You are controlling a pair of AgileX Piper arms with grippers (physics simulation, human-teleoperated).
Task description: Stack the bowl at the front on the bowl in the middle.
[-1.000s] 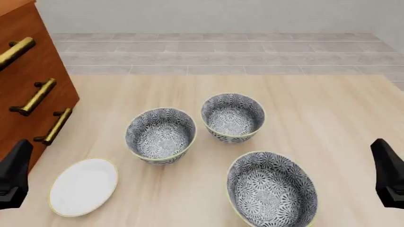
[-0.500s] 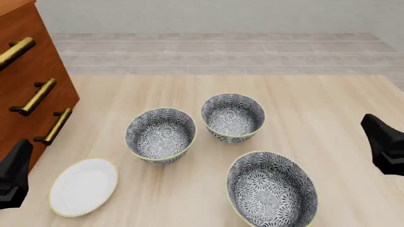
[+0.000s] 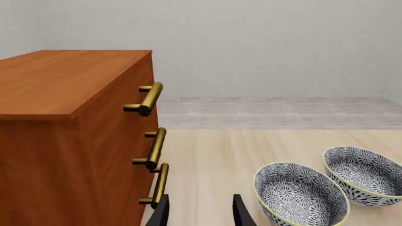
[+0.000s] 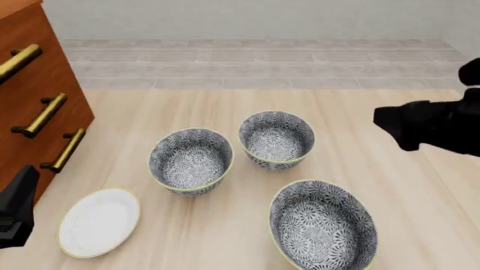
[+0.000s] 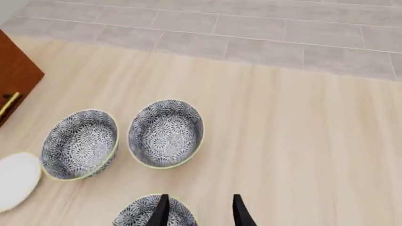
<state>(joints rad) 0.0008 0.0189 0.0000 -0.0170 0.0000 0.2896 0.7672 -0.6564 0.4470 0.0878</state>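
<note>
Three floral bowls with yellow-green rims stand on the table. The bowl at the front [image 4: 322, 225] is nearest me, right of centre; its far rim [image 5: 150, 212] shows by my right fingers. The bowl in the middle [image 4: 190, 160] [image 5: 80, 143] [image 3: 301, 195] stands left of it, one step farther back. The third bowl [image 4: 276, 139] [image 5: 165, 133] [image 3: 364, 174] is farthest. My right gripper [image 4: 390, 126] [image 5: 197, 214] hovers open, high and right of the bowls, holding nothing. My left gripper [image 4: 15, 211] [image 3: 199, 214] waits open at the near left corner.
A brown drawer cabinet [image 4: 37, 101] [image 3: 75, 141] with brass handles stands along the table's left side. A flat white plate [image 4: 99, 221] [image 5: 16, 179] lies at the near left. Grey tiled floor lies beyond the table's far edge.
My right arm has risen from the near right edge and swung forward and leftward, now hanging above the table right of the bowls. The left arm and the bowls have not moved.
</note>
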